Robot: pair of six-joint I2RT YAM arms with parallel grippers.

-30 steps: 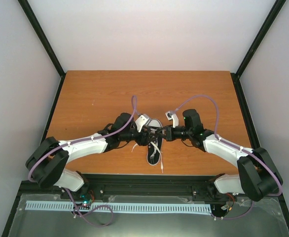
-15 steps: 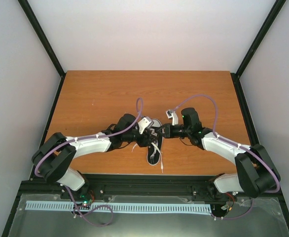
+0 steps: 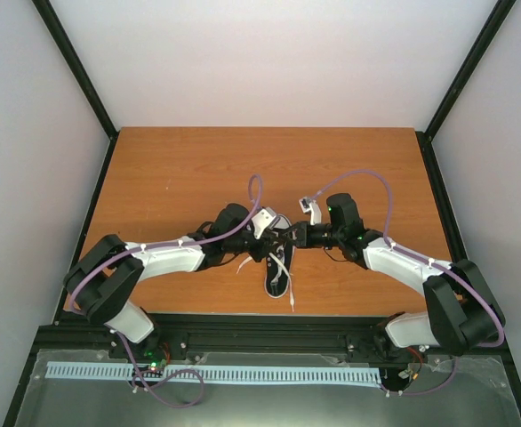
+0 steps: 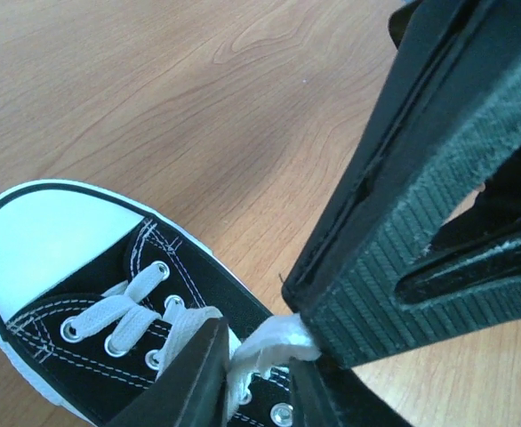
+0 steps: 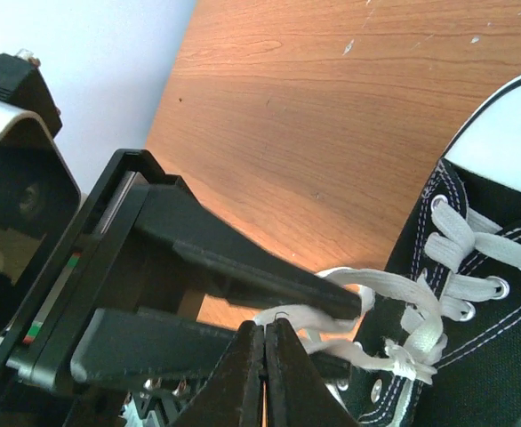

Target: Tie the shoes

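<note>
Arms of yours both bend inward, meeting over the sneaker near the table front edge. Right gripper is pinched on a lace. Left gripper straddles it, can't tell if clamped.

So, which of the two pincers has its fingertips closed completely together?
The right pincer: its fingertips meet on the white lace. The left pincer shows a gap filled with lace.

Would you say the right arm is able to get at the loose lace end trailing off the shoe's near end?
Probably not yet: the right gripper is shut on a lace strand over the shoe, so it would have to let go first. Nothing else seems to block the lace end.
</note>
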